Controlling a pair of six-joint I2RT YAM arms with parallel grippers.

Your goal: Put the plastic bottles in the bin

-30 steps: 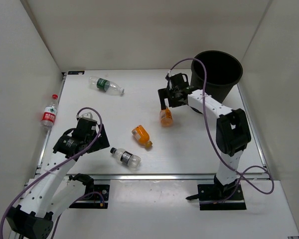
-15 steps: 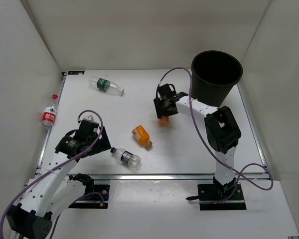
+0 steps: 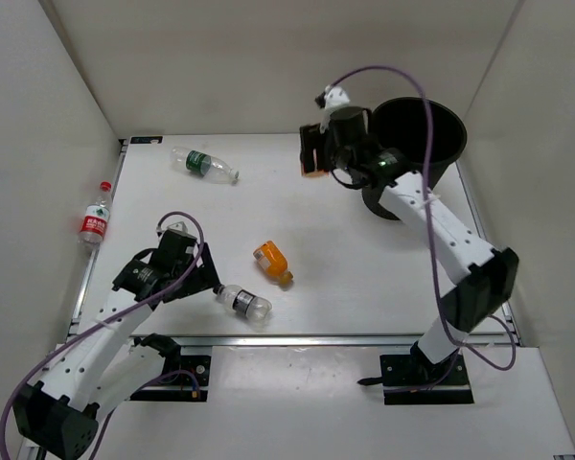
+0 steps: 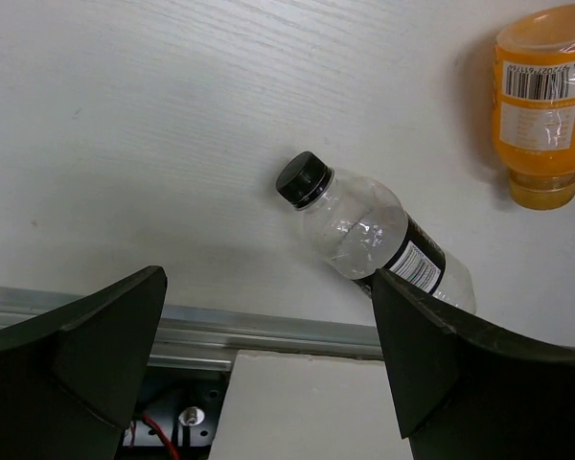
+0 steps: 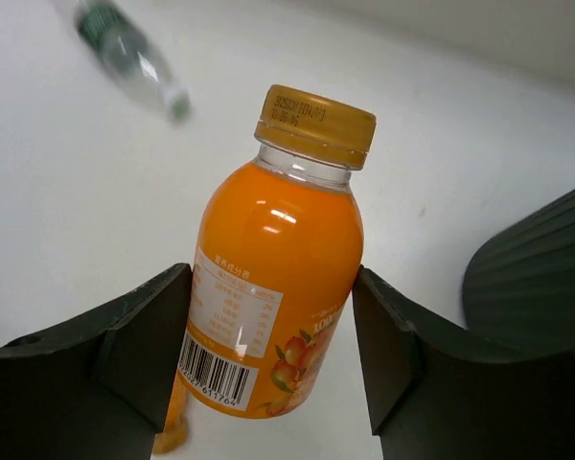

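Note:
My right gripper (image 3: 313, 153) is shut on a squat orange bottle (image 5: 273, 278) and holds it in the air, just left of the black bin (image 3: 439, 144). The bin's rim (image 5: 541, 254) shows at the right of the right wrist view. A second orange bottle (image 3: 272, 263) lies mid-table. A clear bottle with a dark label (image 3: 241, 301) lies near the front edge, its black cap (image 4: 302, 179) pointing towards my left gripper (image 3: 201, 279), which stands open and apart from it. The green-label bottle (image 3: 203, 163) lies at the back left. The red-label bottle (image 3: 94, 223) rests at the left wall.
White walls enclose the table on three sides. A metal rail (image 4: 268, 331) runs along the table's front edge, right below my left gripper. The right arm's purple cable (image 3: 402, 81) arcs above the bin.
The right gripper closed on the orange bottle on the table, then lifted it up and back towards the bin. The left arm crept a little towards the dark-label bottle.

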